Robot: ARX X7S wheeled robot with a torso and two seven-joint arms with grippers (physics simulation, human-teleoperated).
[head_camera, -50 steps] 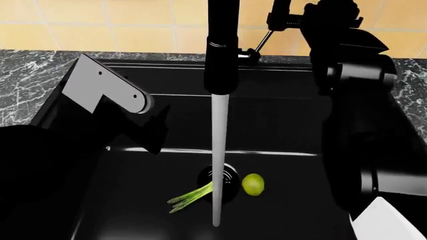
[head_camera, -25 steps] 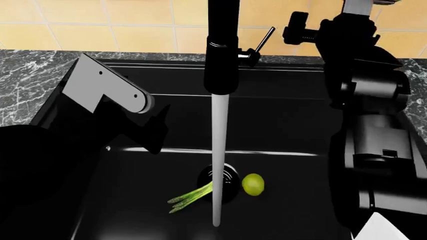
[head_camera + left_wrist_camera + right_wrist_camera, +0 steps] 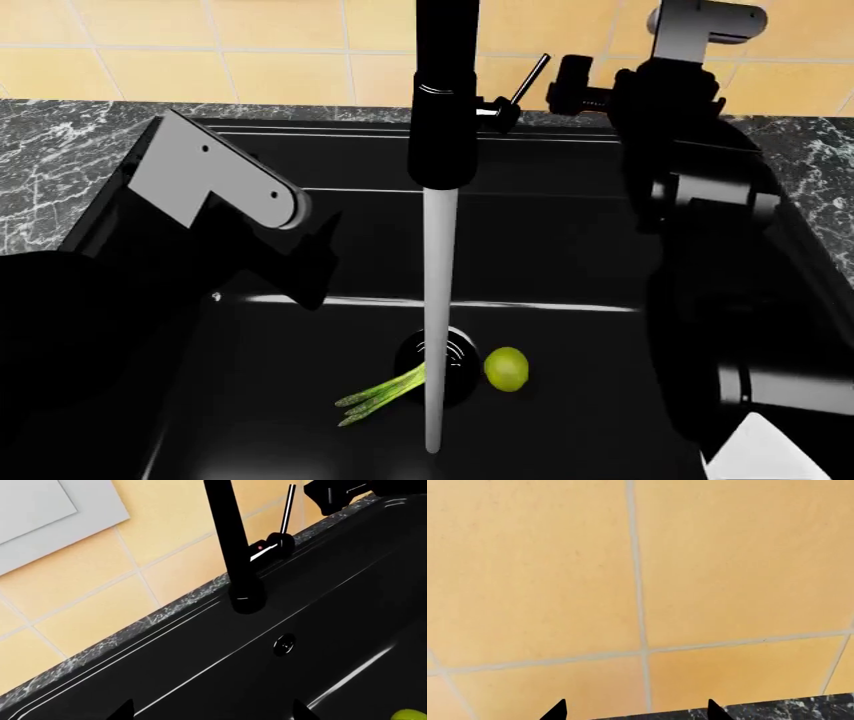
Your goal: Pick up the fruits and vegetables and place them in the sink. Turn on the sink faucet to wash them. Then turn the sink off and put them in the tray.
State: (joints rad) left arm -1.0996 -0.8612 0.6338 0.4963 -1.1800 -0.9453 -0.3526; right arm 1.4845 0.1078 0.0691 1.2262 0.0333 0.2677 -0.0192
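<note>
Now, right hand (image 3: 577,84) fingers apart, empty, beside faucet lever (image 3: 530,78), left hand (image 3: 210,711) apart, empty.

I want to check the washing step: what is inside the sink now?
Inside the sink lie the lemon-like fruit and the asparagus bundle, beside the drain. Running water covers part of the drain; the arms hide both sides.

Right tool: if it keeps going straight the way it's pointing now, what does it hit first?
Most likely the yellow tiled wall, just above the marble counter edge; nothing shows between the tool's tips and the tiles, though depth is unclear.
</note>
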